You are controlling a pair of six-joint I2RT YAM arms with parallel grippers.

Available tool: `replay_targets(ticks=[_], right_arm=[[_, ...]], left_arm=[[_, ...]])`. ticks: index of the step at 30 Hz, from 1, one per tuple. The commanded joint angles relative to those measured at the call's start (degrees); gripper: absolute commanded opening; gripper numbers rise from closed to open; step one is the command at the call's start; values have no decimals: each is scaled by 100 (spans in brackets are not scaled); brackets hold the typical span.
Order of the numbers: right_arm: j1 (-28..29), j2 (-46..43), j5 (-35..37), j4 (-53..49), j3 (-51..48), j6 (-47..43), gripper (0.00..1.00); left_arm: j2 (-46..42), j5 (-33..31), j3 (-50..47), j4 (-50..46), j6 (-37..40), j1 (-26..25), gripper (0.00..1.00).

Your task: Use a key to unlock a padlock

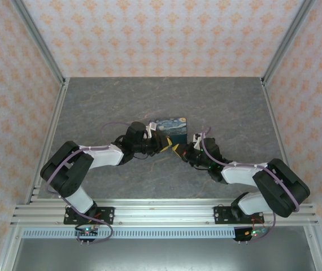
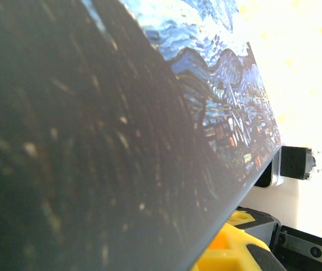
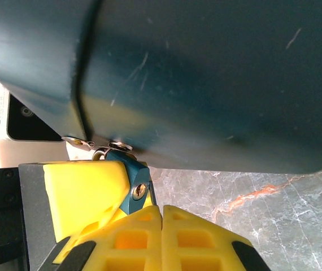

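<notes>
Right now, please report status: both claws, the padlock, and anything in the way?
Left claw shut on padlock. Right claw shut, no key showing, its tip near the padlock's dark blue edge. No obstruction seen between them.

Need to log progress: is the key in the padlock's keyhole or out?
Out: the padlock, held by the left gripper, has its brass keyhole bare, no key showing.

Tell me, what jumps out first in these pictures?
A box printed with a swirling blue and yellow starry-night painting, standing on the middle of the grey table. Just beneath its dark blue side, the left gripper holds a small bluish padlock, with the right gripper, yellow and shut, beside it.
</notes>
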Motion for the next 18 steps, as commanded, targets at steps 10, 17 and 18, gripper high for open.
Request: replay_targets(ticks=[10, 17, 18], right_arm=[[-110, -97, -52, 4, 85, -224, 0], [-124, -222, -52, -294, 26, -353, 0], [-125, -225, -52, -286, 18, -352, 0]], left_arm=[[-222, 130, 167, 42, 66, 13, 0], [-213, 109, 216, 18, 49, 15, 0], [-210, 109, 224, 18, 45, 14, 0]])
